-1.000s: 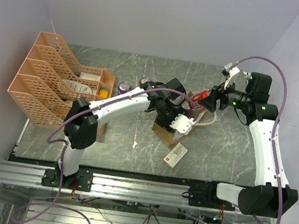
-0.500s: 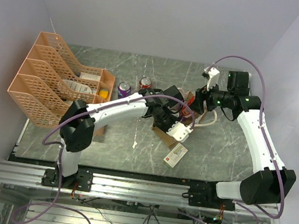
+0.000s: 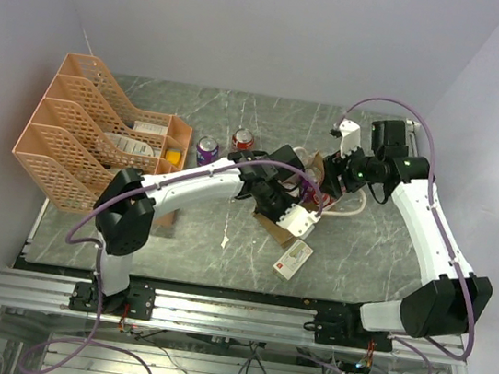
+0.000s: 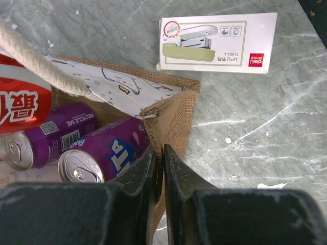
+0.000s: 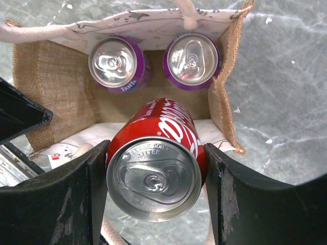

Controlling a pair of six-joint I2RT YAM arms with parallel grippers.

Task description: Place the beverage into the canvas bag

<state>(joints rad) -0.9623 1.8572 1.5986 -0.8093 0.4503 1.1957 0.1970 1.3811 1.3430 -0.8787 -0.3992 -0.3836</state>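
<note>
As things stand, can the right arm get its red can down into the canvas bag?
Probably yes. The right gripper holds the red can over the open mouth of the canvas bag; the left gripper pinches one wall, and bare floor shows beside two purple cans.

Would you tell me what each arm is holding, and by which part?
The right gripper holds the red cola can by its sides, above the tan canvas bag. The left gripper pinches the bag's burlap rim between its fingers.

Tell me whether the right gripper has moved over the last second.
Yes. The right gripper, shut on the red cola can, has moved mainly down, above the canvas bag.
</note>
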